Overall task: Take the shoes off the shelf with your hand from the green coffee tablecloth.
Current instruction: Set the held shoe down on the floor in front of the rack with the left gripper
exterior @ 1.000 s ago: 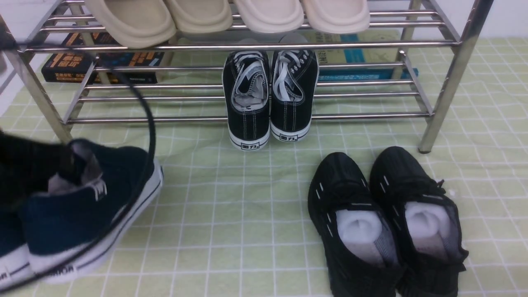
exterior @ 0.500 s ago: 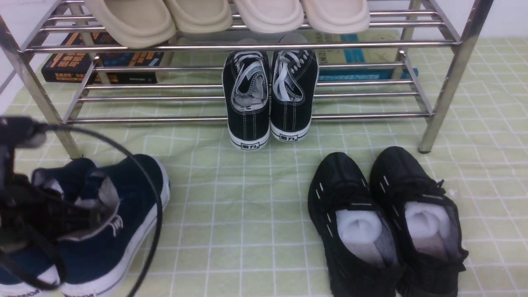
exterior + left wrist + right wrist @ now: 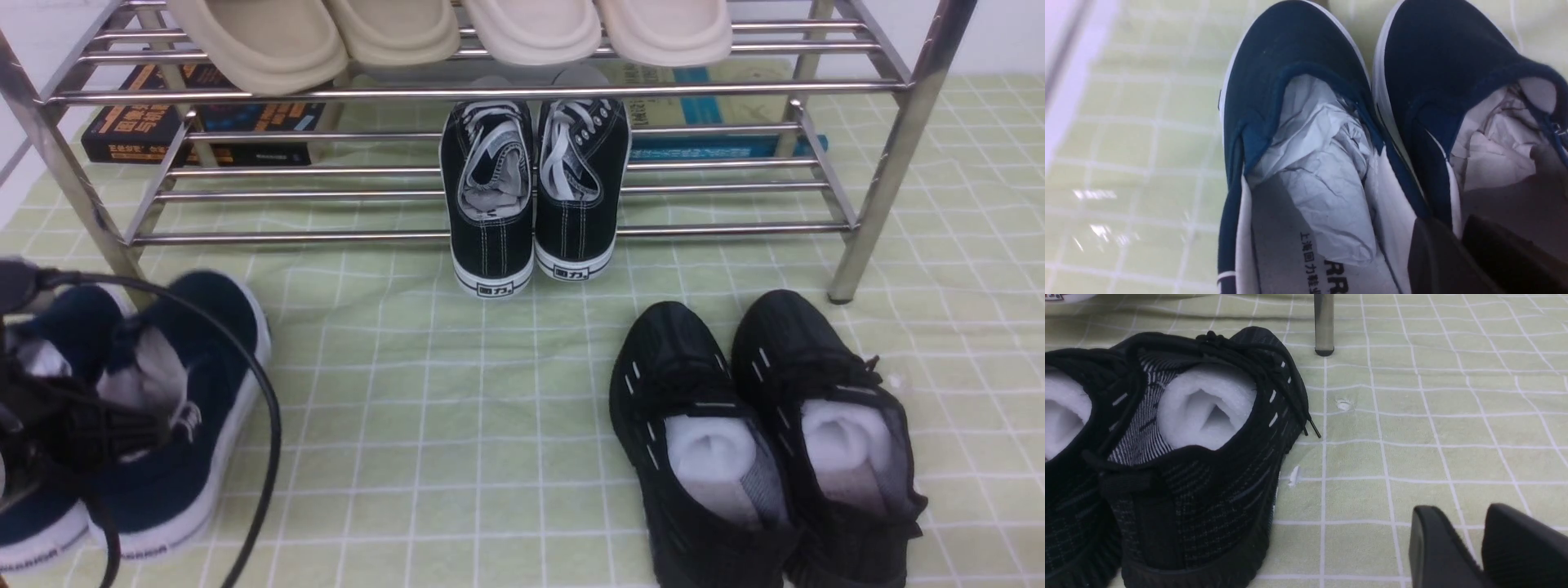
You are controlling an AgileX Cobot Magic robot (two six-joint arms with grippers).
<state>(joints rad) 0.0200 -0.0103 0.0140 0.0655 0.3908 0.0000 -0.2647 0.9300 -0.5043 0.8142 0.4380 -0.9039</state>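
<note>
The navy blue shoes (image 3: 163, 408) with white soles are off the shelf (image 3: 878, 188), at the far left over the green coffee tablecloth (image 3: 457, 425). My left hand (image 3: 49, 425) is shut on them. In the left wrist view the shoes (image 3: 1298, 122) lie side by side with paper stuffing, and my left gripper (image 3: 1455, 232) has one finger in each shoe, pinching their two inner walls together. I cannot tell whether the soles rest on the cloth. My right gripper (image 3: 1474, 531) is part open and empty, low over the cloth (image 3: 1433, 416), and is out of the front view.
Black lace-up sneakers (image 3: 531, 196) stand on the shelf's lower tier, beige slippers (image 3: 441, 33) on the upper. All-black mesh trainers (image 3: 759, 441) sit on the cloth at right, also in the right wrist view (image 3: 1180, 457) beside a shelf leg (image 3: 1324, 322). Books (image 3: 204, 131) lie behind.
My left gripper has lowered the navy shoes and turned them from tilted to nearly level, toes toward the shelf. The cable loop moved with it. Nothing else moved.
</note>
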